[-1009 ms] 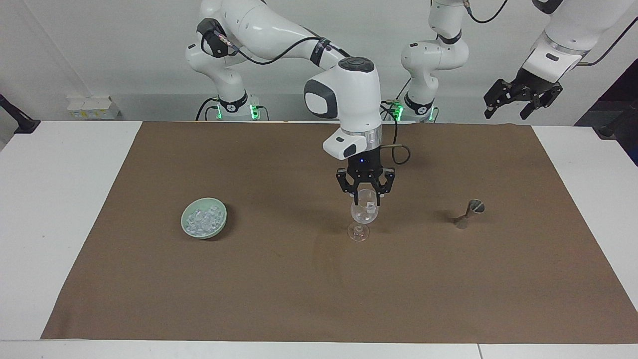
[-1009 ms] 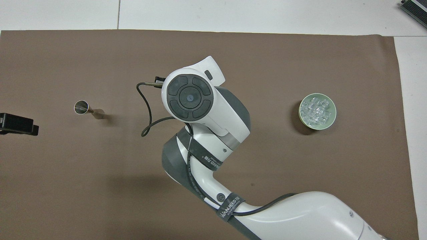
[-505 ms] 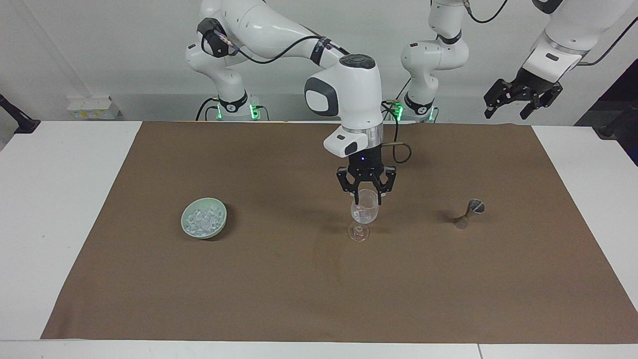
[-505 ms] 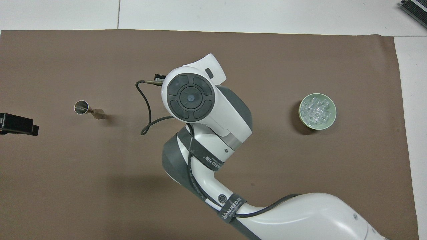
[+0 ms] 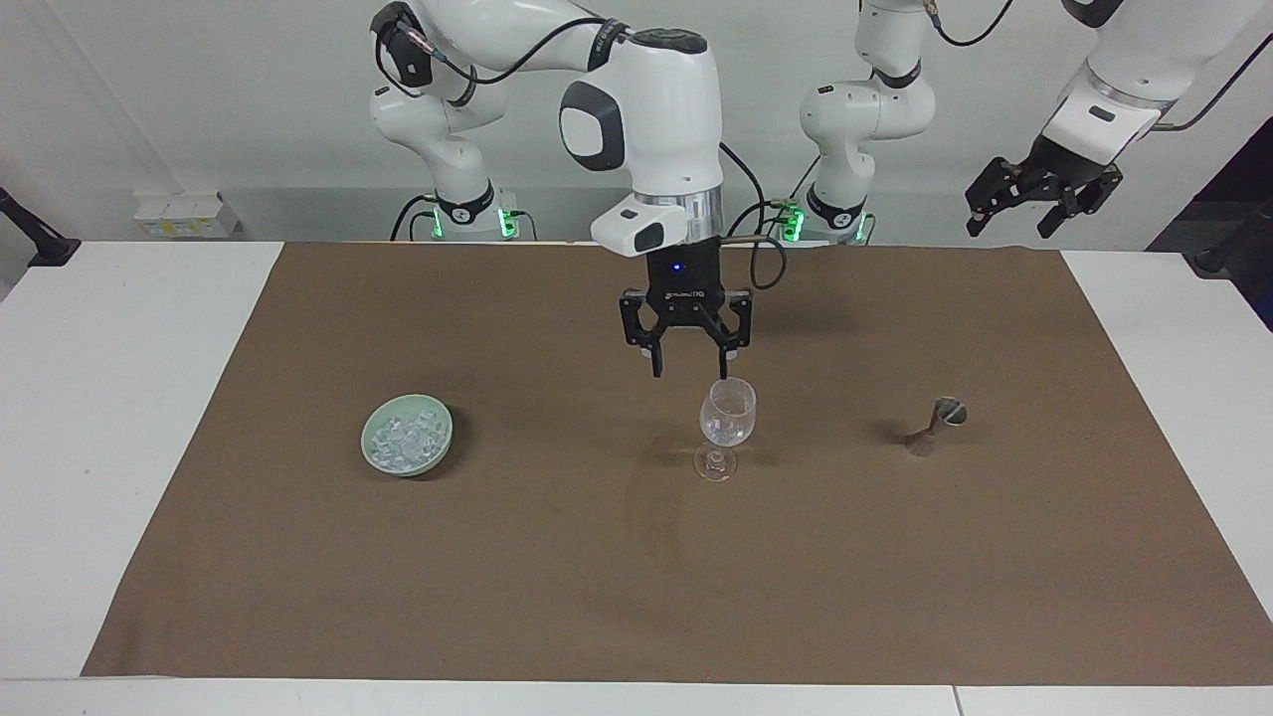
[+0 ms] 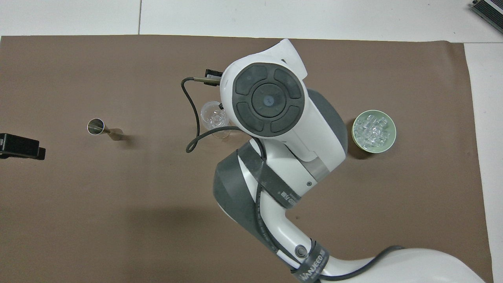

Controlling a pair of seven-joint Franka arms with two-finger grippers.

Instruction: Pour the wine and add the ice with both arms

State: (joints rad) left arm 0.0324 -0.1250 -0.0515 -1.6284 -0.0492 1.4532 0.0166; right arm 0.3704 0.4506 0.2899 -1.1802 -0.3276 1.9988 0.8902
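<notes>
A clear stemmed glass (image 5: 728, 416) (image 6: 214, 118) stands mid-mat with a few lumps of ice (image 5: 724, 430) in its cup. More ice (image 5: 403, 438) (image 6: 372, 129) fills a pale green bowl (image 5: 438, 447) (image 6: 387, 146) toward the right arm's end. My right gripper (image 5: 689, 370) hangs open and empty just above the glass's rim, slightly to the bowl's side. The right arm's wrist (image 6: 269, 100) hides it in the overhead view. Up in the air at the left arm's end, my left gripper (image 5: 1039, 197) (image 6: 19, 146) waits open. Wine is out of view.
A small metal jigger (image 5: 937, 426) (image 6: 96, 127) stands on the brown mat (image 5: 597, 577) toward the left arm's end, about level with the glass. White table (image 5: 119, 418) borders the mat at both ends.
My right gripper has lifted out of the glass's cup, opened wider and shifted toward the bowl. The ice lump stays in the glass. The left arm has not moved.
</notes>
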